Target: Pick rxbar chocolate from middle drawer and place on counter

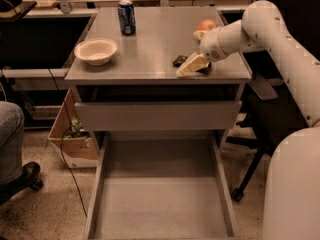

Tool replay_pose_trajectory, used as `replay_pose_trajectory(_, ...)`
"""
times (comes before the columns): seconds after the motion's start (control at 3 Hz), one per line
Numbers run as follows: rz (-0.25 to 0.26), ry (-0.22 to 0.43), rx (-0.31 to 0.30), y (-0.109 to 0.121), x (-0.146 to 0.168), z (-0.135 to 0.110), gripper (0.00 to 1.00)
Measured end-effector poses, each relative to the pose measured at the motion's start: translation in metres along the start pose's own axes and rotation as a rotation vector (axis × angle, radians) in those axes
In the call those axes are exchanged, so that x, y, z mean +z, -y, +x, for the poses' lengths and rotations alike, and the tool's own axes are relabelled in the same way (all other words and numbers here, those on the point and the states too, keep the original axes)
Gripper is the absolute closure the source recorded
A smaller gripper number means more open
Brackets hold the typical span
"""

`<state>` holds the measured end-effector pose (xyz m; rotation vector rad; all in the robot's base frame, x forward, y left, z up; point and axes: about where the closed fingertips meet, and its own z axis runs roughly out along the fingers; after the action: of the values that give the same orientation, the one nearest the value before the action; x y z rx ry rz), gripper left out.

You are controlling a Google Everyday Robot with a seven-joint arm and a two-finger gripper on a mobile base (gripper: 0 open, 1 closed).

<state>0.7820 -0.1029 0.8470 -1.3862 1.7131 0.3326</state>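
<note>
The rxbar chocolate [180,60], a small dark flat bar, lies on the grey counter [150,49] near its front right edge. My gripper [192,64] sits right on top of it, low on the counter, with dark wrapper showing on both sides. The white arm reaches in from the right. The middle drawer [160,204] is pulled far out at the bottom of the view, and its flat floor is bare.
A red apple [207,25] lies just behind the gripper. A blue soda can [126,17] stands at the back and a white bowl [96,50] at the left. A shorter drawer [157,115] sticks out above. A cardboard box [75,139] is on the floor at the left.
</note>
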Motion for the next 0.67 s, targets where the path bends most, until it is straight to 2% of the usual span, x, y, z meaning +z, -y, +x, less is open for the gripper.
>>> replay_pose_trajectory(0.33,-0.032,0.020,0.033,-0.027,-0.041,-0.010,0.00)
replay_pose_trajectory(0.67,-0.059,-0.038,0.136,-0.092,-0.154,-0.014,0.00)
